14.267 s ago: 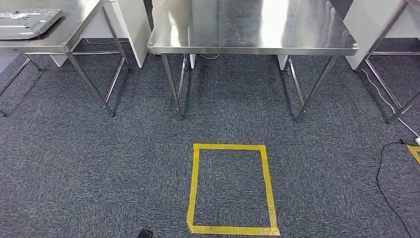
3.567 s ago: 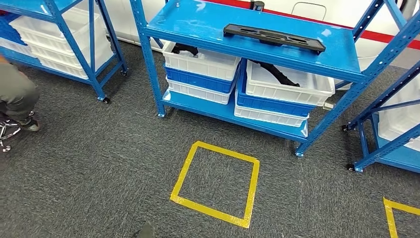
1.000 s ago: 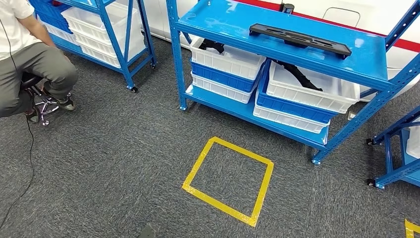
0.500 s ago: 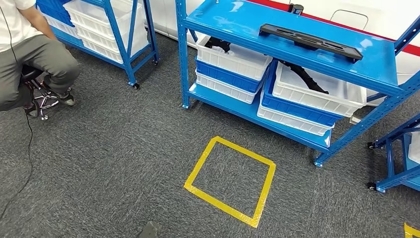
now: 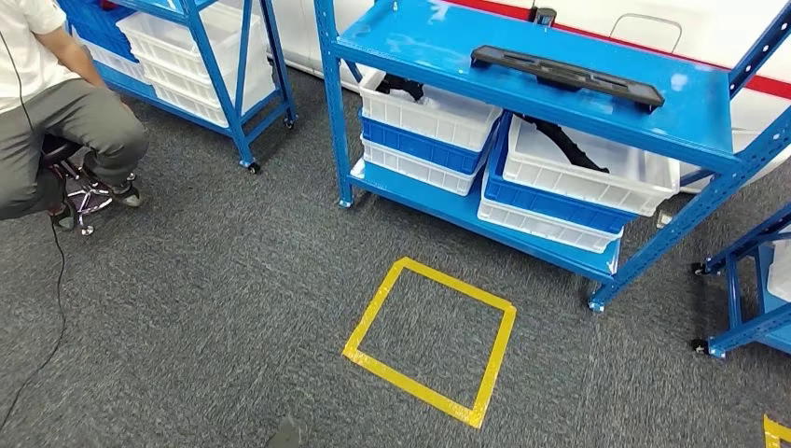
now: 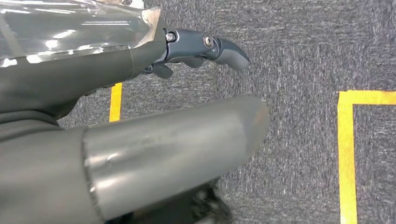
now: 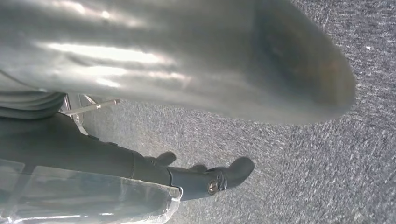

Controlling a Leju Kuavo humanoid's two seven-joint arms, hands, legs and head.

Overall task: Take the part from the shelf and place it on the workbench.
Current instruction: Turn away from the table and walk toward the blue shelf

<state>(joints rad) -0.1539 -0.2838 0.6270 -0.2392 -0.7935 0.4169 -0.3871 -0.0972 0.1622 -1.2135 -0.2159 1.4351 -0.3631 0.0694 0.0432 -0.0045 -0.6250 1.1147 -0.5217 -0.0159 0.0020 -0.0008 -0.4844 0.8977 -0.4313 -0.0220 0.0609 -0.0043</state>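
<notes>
A long flat black part (image 5: pixel 567 74) lies on the top deck of the blue shelf (image 5: pixel 438 42), toward its right side, ahead of me. My left hand (image 6: pixel 187 88) hangs over the grey carpet with thumb and dark fingers apart and nothing in it. My right hand (image 7: pixel 219 116) also hangs above the carpet, its fingers spread and holding nothing.
White and blue bins (image 5: pixel 578 177) fill the shelf's lower deck, some with black parts inside. A yellow tape square (image 5: pixel 431 340) marks the carpet before the shelf. A person (image 5: pixel 56 112) sits on a stool at the left. More blue shelves stand at left (image 5: pixel 201 56) and right (image 5: pixel 751 280).
The camera has turned from the steel tables to the blue shelves. Over the last second the whole view swayed slightly, and the shelf now sits about where it did a second ago.
</notes>
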